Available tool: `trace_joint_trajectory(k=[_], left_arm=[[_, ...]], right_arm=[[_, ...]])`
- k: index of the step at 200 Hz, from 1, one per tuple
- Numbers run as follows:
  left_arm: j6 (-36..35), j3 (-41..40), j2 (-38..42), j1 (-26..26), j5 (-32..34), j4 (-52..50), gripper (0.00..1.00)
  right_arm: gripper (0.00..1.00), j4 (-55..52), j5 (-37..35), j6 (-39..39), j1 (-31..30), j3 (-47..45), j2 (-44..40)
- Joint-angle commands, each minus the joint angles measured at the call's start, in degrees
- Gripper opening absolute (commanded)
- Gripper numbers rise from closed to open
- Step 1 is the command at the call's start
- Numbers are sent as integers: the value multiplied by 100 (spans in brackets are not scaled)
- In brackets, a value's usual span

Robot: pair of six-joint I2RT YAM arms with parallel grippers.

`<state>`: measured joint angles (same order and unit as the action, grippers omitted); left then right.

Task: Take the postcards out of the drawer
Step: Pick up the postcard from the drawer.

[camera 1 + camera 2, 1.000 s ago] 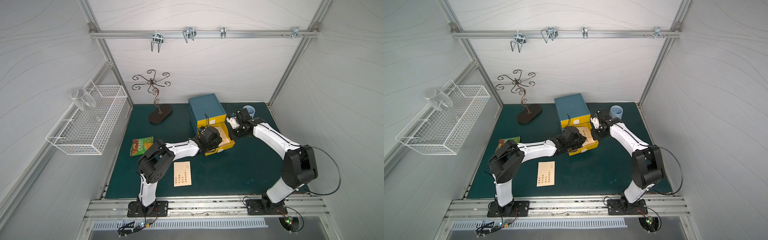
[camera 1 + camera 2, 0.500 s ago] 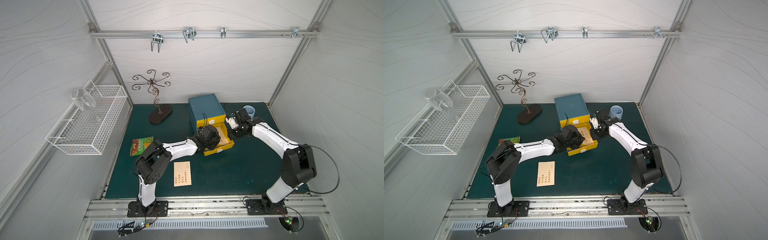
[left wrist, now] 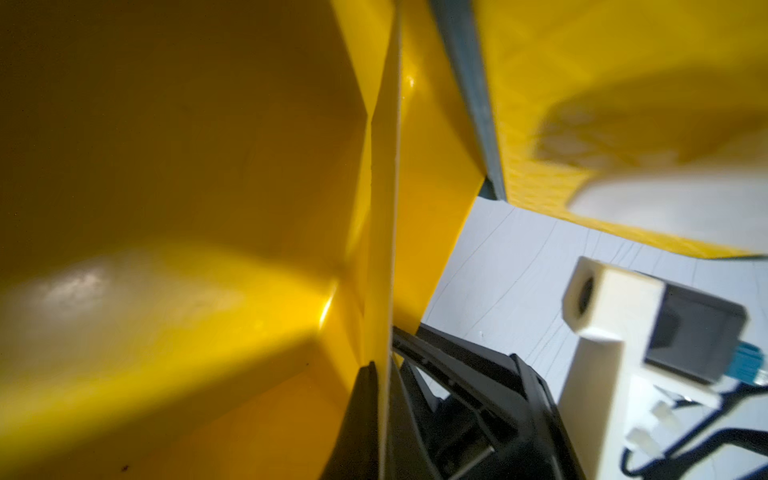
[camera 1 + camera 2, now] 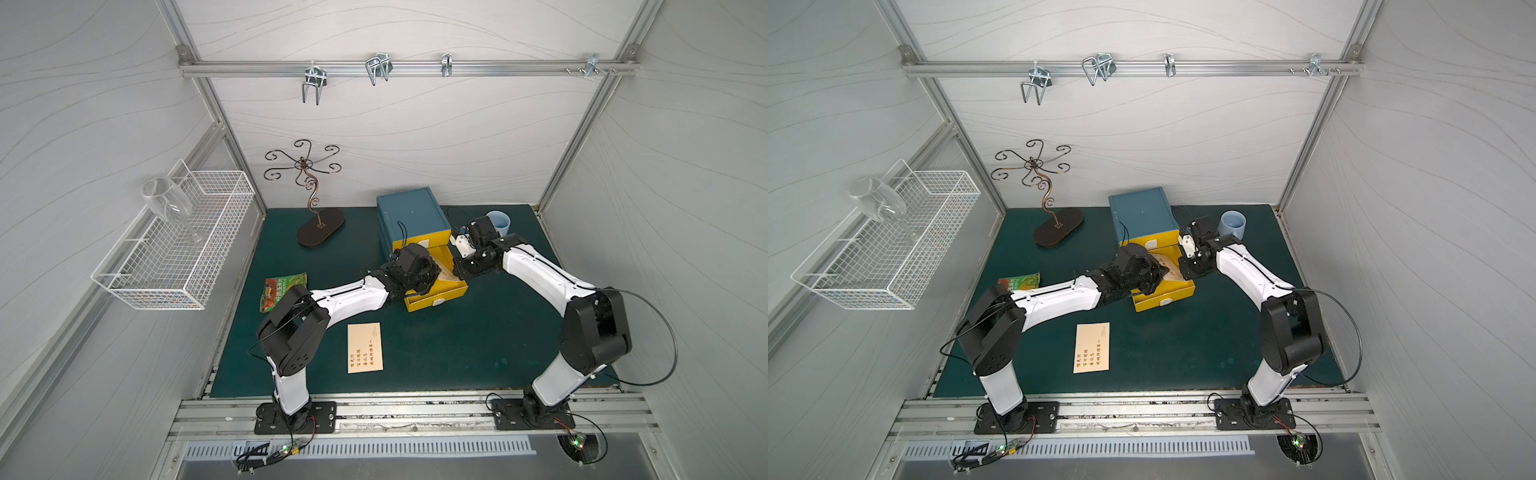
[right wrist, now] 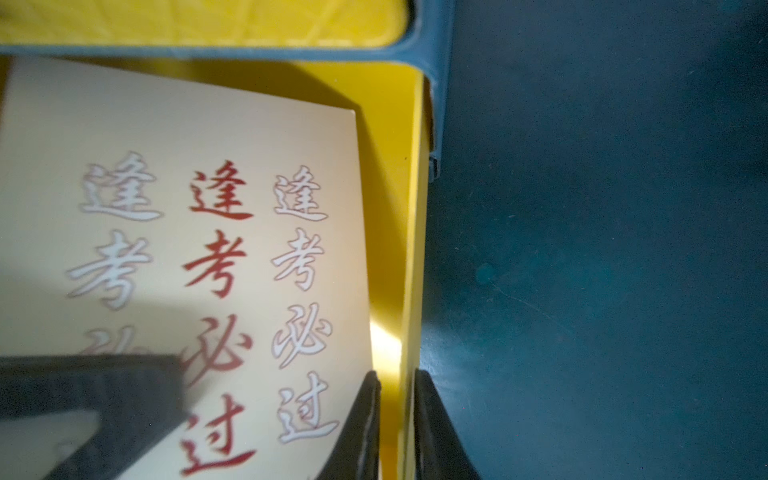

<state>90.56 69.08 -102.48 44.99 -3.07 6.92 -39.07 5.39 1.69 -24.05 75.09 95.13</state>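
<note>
One postcard leans inside the yellow drawer.

Drawer postcard in the yellow drawer: 逢考必过, set vertically in three columns, centre red, flanks pale and outlined. Loose postcard, near on the mat: orange columns, illegible. Snack packet, left: print illegible.

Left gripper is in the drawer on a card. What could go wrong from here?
1. The left gripper pinches the postcard near one edge only; it may slip or bend when lifted.
2. The right gripper straddles the drawer wall with a gap on one side; the drawer may shift.
3. Both grippers sit close together and may collide.
</note>
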Motion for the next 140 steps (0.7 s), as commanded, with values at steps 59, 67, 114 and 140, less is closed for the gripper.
trace_joint_trajectory(k=[59, 67, 114, 140], left_arm=[[234, -187, 506, -29, -220, 442, 0], [229, -230, 539, -28, -313, 487, 0], [64, -552, 985, 9, -626, 394, 0], [-252, -681, 1368, 27, -802, 118, 0]], right_arm=[[36, -221, 61, 64, -41, 294, -32], [38, -246, 65, 73, -46, 313, -39], [46, -444, 57, 64, -47, 499, -129], [51, -556, -37, 62, -47, 614, -290]])
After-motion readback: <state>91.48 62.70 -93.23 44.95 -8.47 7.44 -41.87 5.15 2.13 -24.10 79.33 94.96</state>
